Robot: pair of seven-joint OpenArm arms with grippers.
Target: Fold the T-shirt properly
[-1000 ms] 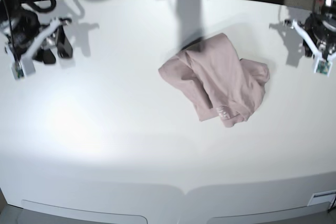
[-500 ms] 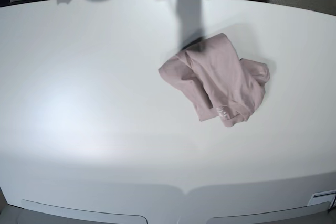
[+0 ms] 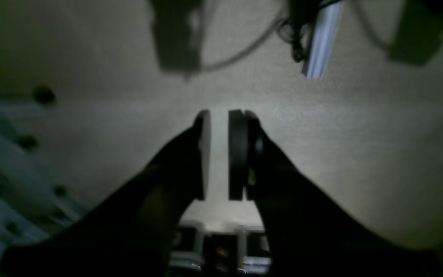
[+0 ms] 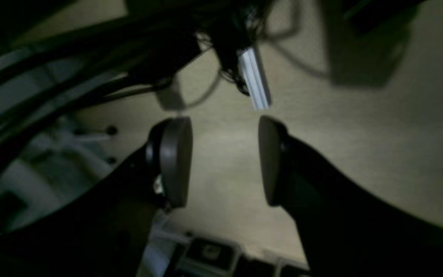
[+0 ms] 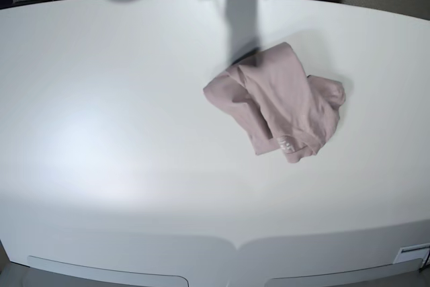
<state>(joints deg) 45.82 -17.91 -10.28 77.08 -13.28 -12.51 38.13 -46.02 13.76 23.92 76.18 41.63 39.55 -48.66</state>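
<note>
Both arms have swung back past the far edge of the white tabletop. Left pincer nearly together, right pincer apart, both empty; the crumpled dusty-pink cotton T-shirt lies well in front of them, unfolded.

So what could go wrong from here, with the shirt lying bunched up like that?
The T-shirt sits in a crumpled heap with layers overlapping, so a claw might pinch several layers at once and drag the lump instead of spreading it. Both claws are out of the overhead view, so they may have far to travel; the left claw is nearly closed and would need to open first.
</note>
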